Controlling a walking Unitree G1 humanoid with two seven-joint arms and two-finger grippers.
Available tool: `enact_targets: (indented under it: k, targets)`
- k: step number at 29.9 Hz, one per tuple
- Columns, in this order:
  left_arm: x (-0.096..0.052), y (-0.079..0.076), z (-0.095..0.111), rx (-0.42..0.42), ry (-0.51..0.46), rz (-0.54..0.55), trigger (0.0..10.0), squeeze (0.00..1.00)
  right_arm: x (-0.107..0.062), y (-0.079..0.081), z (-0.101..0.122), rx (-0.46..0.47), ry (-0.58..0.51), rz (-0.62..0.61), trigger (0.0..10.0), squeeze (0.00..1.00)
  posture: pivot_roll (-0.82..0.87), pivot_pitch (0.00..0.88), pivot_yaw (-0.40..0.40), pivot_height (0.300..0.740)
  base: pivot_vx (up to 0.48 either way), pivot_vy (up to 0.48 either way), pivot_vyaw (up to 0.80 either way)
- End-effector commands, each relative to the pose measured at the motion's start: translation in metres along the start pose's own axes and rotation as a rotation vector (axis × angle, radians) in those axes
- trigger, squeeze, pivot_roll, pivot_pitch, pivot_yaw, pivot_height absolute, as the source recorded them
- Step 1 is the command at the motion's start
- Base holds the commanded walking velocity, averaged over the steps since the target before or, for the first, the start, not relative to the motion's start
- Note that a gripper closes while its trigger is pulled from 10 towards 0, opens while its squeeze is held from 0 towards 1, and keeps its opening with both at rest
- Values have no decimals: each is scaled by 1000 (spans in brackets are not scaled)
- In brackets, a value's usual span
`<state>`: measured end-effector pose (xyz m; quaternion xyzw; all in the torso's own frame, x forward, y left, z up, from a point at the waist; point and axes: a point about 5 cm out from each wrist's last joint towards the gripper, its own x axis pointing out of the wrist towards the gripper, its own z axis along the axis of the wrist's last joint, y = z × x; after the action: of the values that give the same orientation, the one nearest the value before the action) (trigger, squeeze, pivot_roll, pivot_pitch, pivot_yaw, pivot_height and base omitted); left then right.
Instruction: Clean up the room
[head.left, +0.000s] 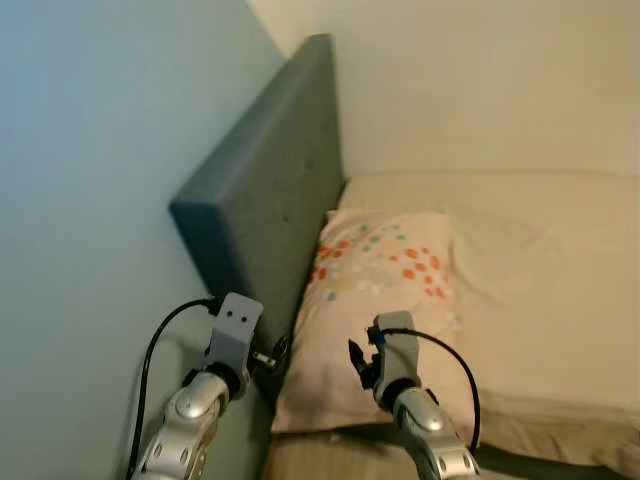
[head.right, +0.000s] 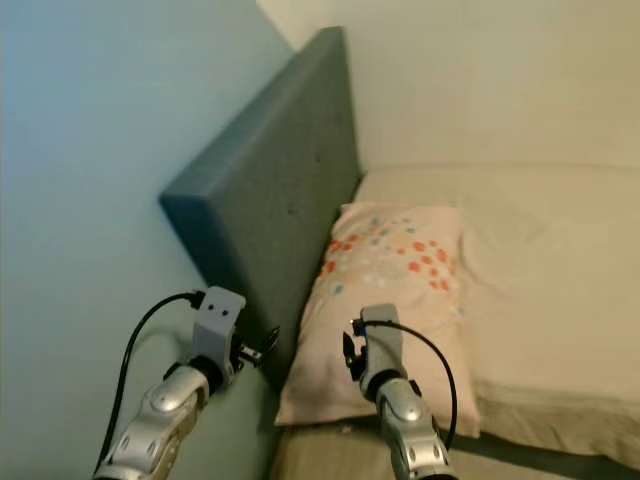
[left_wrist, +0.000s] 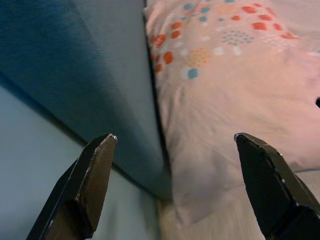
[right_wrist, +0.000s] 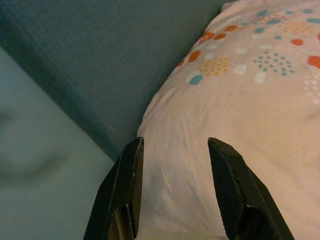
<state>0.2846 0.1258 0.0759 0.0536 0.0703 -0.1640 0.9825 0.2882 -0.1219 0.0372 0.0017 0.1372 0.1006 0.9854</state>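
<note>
A pale pink pillow (head.left: 385, 290) with orange, teal and yellow dots lies on the bed, its long edge against the grey-blue upholstered headboard (head.left: 270, 195). My left gripper (left_wrist: 175, 136) hovers open at the pillow's near corner, one finger toward the headboard and the other over the pillow, and it holds nothing. Just to its right, my right gripper (right_wrist: 175, 140) hangs open above the pillow's near end with nothing between its fingers. Both wrists rise from the bottom of the eye views, left gripper (head.left: 274, 353) and right gripper (head.left: 357, 362).
A beige sheet (head.left: 545, 260) covers the mattress to the right of the pillow. A pale blue wall (head.left: 80, 200) runs along the left, close behind the headboard's end. A cream wall (head.left: 480, 80) stands behind the bed.
</note>
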Motion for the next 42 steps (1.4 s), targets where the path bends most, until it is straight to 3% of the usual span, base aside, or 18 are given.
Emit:
enact_targets:
  k: [1,9,13,37,42]
  targets:
    - [-2,-2,-4,-9,12,-26,10000,0,-3,-6,-3,22,-2,-44,10000,0,-48,74,106,740,0,0,0]
    - [-2,-4,-5,-4,6,-32,10000,0,-9,-20,-5,33,-4,-120,10000,0,-57,79,104,740,0,0,-200]
    - [-1,-7,-5,-17,9,-48,10000,0,-9,-21,-5,30,-3,-124,10000,0,-64,82,106,740,0,0,-800]
    - [3,-9,-3,-56,-26,-25,10000,0,-4,-24,7,2,-42,-120,10000,0,-84,80,97,740,0,0,0]
    - [2,-11,2,-70,-68,-48,10000,0,-5,-24,7,1,-42,-120,10000,0,-85,78,97,740,397,0,0]
